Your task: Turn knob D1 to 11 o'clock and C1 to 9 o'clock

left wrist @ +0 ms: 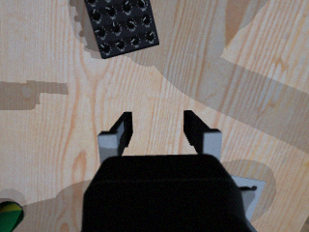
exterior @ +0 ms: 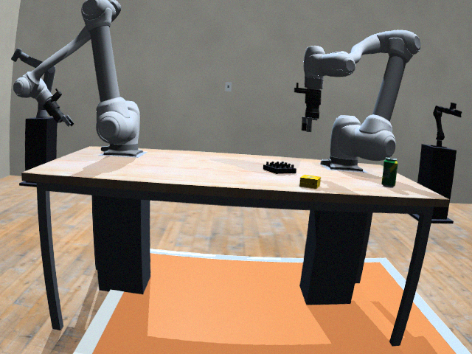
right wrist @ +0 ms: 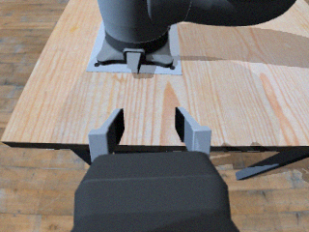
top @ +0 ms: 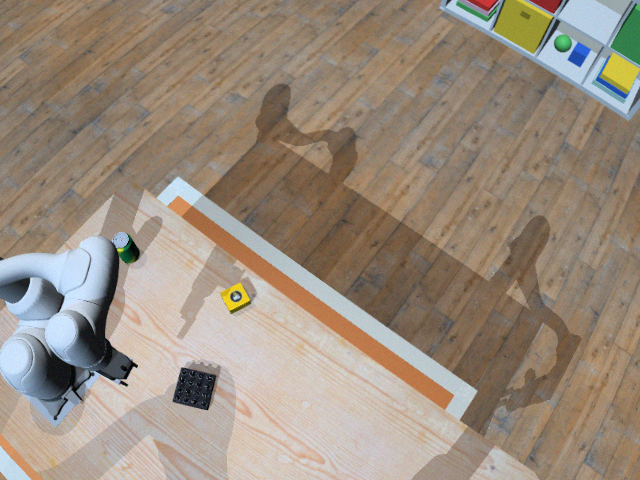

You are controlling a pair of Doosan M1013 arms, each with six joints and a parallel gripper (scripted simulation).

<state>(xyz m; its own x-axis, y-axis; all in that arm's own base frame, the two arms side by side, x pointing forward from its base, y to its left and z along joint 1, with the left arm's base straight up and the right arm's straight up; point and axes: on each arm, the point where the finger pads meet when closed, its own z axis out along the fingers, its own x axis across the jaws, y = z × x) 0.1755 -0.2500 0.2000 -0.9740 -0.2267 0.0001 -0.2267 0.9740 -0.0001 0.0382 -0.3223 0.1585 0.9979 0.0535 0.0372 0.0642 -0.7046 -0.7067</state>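
The black knob box (top: pixel 194 388) (exterior: pixel 279 170) (left wrist: pixel 123 24) lies flat on the table, its rows of small black knobs facing up. It is cut off by the top edge of the left wrist view. White marks show around the knobs there, but the pointer directions and the socket are too small or hidden to read. My left gripper (top: pixel 130 374) (exterior: pixel 306 128) (left wrist: pixel 157 122) is open and empty, high above the table and off to one side of the box, over bare wood. My right gripper (exterior: pixel 69 122) (right wrist: pixel 149 118) is open and empty, far from the box, near the table's other end.
A yellow block (top: pixel 227 303) (exterior: pixel 310 181) with a round part on top lies near the knob box. A green can (top: pixel 126 250) (exterior: pixel 389 172) (left wrist: pixel 10 217) stands near the left arm's base. An arm base (right wrist: pixel 135 31) stands on the table in the right wrist view.
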